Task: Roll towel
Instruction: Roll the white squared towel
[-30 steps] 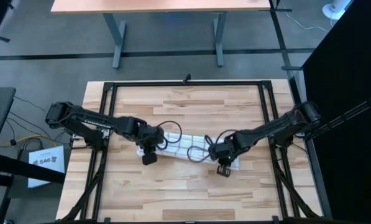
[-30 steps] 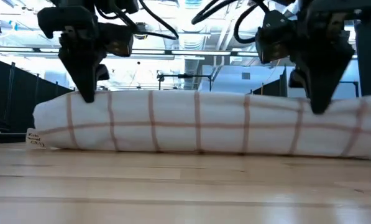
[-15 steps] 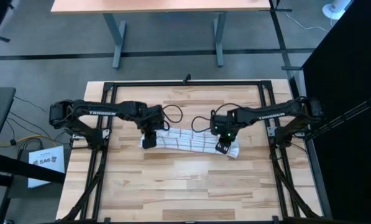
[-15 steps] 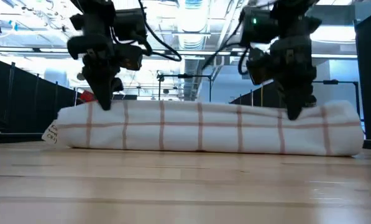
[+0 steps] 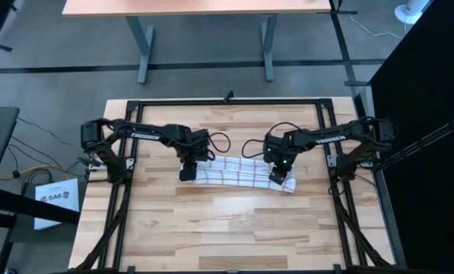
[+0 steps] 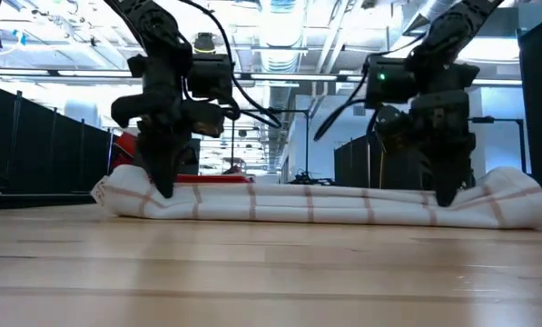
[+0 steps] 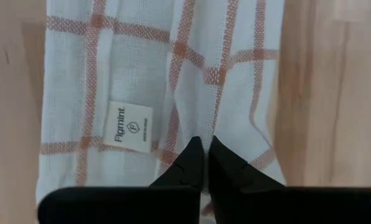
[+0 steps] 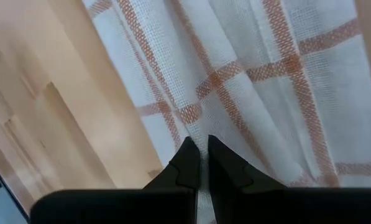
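We find the towel (image 5: 238,172) lying as a long, low band across the middle of the wooden counter (image 5: 227,228), its length running from the left arm's side to the right arm's side. In the low view the towel (image 6: 325,202) sits flat against the counter top (image 6: 271,272), with its reddish-orange grid lines visible along the near face.

We note the left gripper (image 5: 187,173) planted on the towel's left end and the right gripper (image 5: 277,174) on its right end, both pointing down at a slant. In the low view the left gripper (image 6: 164,186) and the right gripper (image 6: 449,193) each meet the cloth at its upper edge.

The left wrist view shows the left gripper (image 7: 201,149) with fingers pinched together on a fold of cloth, just beside a small white tag (image 7: 128,127) marked "Figmint". The right wrist view shows the right gripper (image 8: 197,152) likewise closed, its tips nipping a raised crease of the towel (image 8: 266,81), with bare counter wood (image 8: 54,124) alongside.
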Robot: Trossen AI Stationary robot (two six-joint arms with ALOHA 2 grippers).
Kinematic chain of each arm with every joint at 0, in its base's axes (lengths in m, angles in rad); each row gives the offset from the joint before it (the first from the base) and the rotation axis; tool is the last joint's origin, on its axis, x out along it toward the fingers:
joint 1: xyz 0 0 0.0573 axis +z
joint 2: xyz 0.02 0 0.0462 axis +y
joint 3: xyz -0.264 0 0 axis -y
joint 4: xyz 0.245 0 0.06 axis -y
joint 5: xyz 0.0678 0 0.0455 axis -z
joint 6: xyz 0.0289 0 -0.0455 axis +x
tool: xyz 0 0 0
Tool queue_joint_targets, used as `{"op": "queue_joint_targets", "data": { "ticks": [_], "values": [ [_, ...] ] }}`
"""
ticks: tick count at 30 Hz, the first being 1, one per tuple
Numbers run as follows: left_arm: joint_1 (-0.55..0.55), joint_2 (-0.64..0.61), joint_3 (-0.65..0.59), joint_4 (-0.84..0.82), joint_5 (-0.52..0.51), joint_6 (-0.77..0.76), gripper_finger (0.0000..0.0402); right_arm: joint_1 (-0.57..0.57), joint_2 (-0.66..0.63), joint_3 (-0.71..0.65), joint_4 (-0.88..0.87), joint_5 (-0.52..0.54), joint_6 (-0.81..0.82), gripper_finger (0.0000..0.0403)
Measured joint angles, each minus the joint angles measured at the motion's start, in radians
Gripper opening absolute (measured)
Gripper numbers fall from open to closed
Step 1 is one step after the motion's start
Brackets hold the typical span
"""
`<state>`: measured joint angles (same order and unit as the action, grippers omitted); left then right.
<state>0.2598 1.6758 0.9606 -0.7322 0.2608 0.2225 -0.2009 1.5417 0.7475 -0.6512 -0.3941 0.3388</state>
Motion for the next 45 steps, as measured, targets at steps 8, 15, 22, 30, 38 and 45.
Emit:
{"op": "queue_joint_targets", "data": {
  "ticks": [8,15,22,30,38,45],
  "values": [
    [-0.001,0.0,-0.001,0.067,-0.025,-0.015,0.0,-0.044,0.0,-0.065,0.065,-0.007,-0.045,0.0008],
    [-0.002,-0.001,-0.006,0.033,-0.066,-0.072,0.0011,-0.076,0.0,-0.037,0.038,0.014,-0.07,0.0057],
    [-0.005,-0.015,-0.006,-0.045,-0.076,-0.115,0.0068,-0.085,0.001,0.072,-0.19,0.043,-0.173,0.01],
    [-0.005,-0.115,-0.006,-0.06,-0.176,-0.094,0.0079,-0.086,-0.083,0.107,-0.236,0.205,-0.217,0.01],
    [-0.003,-0.118,-0.017,0.025,-0.222,-0.025,0.0077,-0.131,-0.028,-0.017,-0.112,0.216,-0.243,0.01],
    [0.003,-0.127,-0.018,0.024,-0.274,-0.048,0.0077,-0.178,-0.096,-0.021,-0.115,0.244,-0.239,0.0101]
  ]
}}
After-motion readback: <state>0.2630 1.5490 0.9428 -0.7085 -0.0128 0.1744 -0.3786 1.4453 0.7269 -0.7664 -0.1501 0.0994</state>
